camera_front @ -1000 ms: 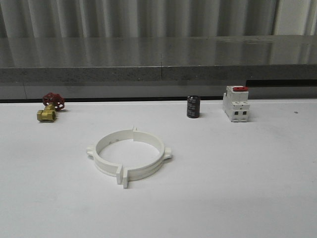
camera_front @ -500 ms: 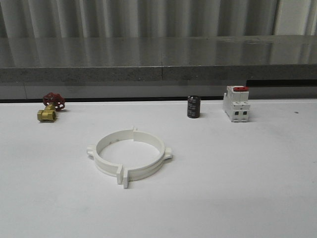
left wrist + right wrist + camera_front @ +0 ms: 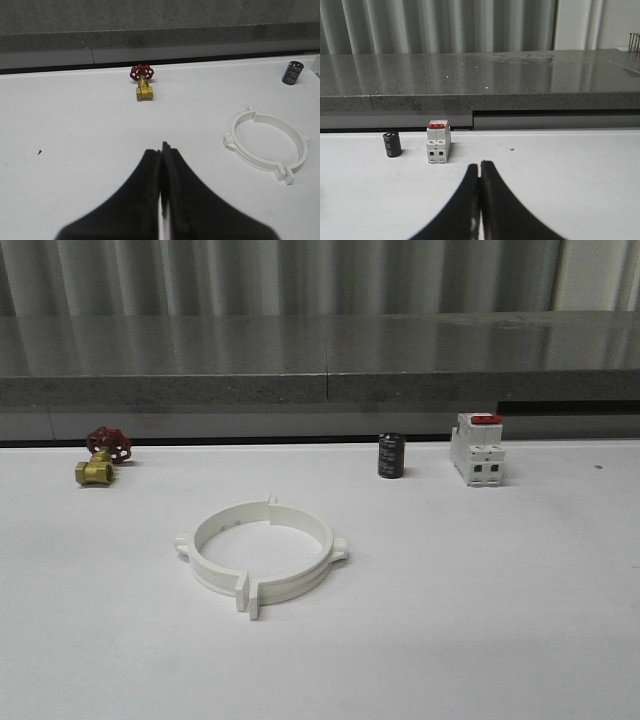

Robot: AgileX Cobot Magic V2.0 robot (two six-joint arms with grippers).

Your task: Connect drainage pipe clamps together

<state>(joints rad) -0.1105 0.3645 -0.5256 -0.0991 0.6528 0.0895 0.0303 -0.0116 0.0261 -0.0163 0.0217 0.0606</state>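
A: Where's the work on the worktop (image 3: 520,620)?
B: The two pipe clamps (image 3: 262,551) lie left of centre in the front picture, already making a ring, with a slit between the near tabs.
A: And the tools?
B: Left tool (image 3: 162,150) and right tool (image 3: 480,167) are both closed, empty, well apart from it.
A: Advice?
B: Probably press both halves squarely so the tabs meet; avoid the valve (image 3: 103,454), switch (image 3: 476,449), capacitor (image 3: 390,455).

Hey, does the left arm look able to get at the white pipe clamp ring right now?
Probably yes. Bare table lies between the left hand and the pipe clamp ring, nothing in the way. The hand is shut, so it would need to open first.
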